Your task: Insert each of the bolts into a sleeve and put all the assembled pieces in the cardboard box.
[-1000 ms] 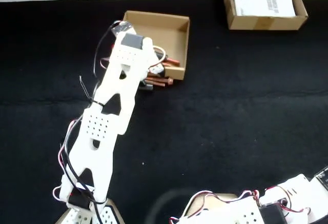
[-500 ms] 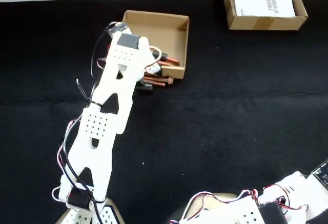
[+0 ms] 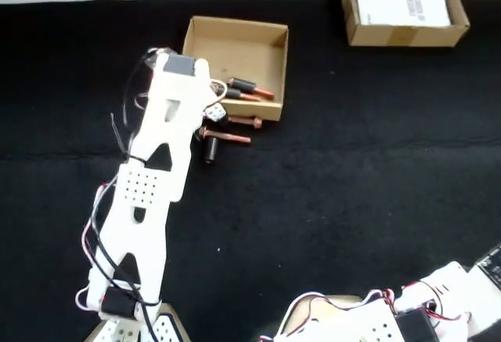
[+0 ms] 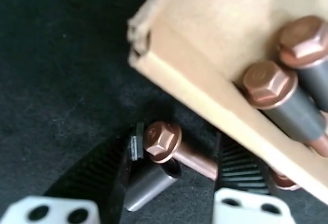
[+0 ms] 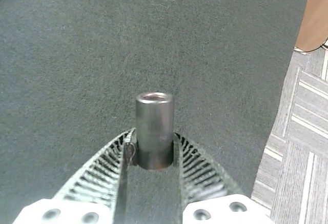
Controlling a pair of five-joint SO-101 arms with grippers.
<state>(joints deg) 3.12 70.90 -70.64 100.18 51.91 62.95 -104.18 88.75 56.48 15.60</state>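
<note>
a: status?
b: left gripper (image 4: 177, 155) is spread wide, with a jaw on either side of a loose bolt (image 4: 163, 139) and a bare sleeve (image 4: 148, 185). both lie on the mat just outside the cardboard box (image 3: 239, 45), upper left-centre of the high view. right gripper (image 5: 154, 149) is clamped on an upright sleeve (image 5: 154, 116), bore facing up.
a: how do you take the bolt?
b: my call: close on the shank only and keep the bare sleeve out of the jaws. lift clear of the box wall, then line the shank up with the upright sleeve's bore before pushing. a second bolt (image 3: 244, 121) lies close by, so go in narrow.
a: box contents?
b: two assembled pieces (image 4: 279, 93) lying inside, against the near wall.
a: any markings?
b: there's a printed sheet in the other box (image 3: 407, 4), upper right — print too small to read. nothing legible on the bolt heads either.
</note>
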